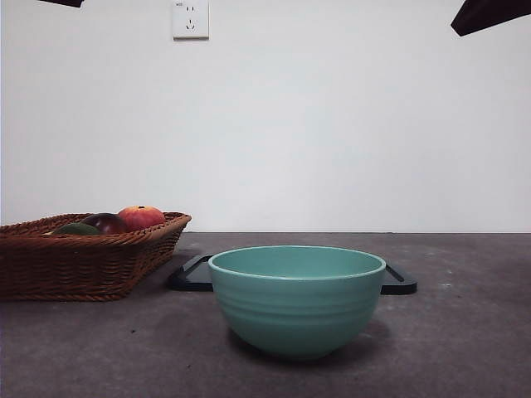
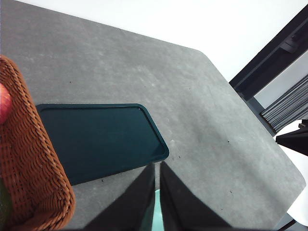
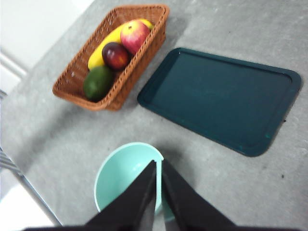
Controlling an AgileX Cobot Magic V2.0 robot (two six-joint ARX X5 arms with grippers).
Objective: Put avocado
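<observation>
The avocado (image 3: 98, 82), dull dark green, lies in the wicker basket (image 3: 72, 89) at the end nearest the bowl. In the front view only its top (image 1: 76, 229) shows over the basket rim (image 1: 91, 242) at the left. My right gripper (image 3: 159, 163) is shut and empty, high up to the right of the teal bowl (image 3: 122, 178). My left gripper (image 2: 157, 164) is shut and empty, high up at the left, on the basket's side of the bowl. In the front view both arms show only as black tips at the top corners.
The basket also holds a dark maroon fruit (image 3: 115, 55), a red-orange peach-like fruit (image 3: 134, 36) and a banana (image 3: 102, 50). The teal bowl (image 1: 297, 298) stands at the front centre. The dark tray (image 3: 221, 101) lies flat behind it, beside the basket.
</observation>
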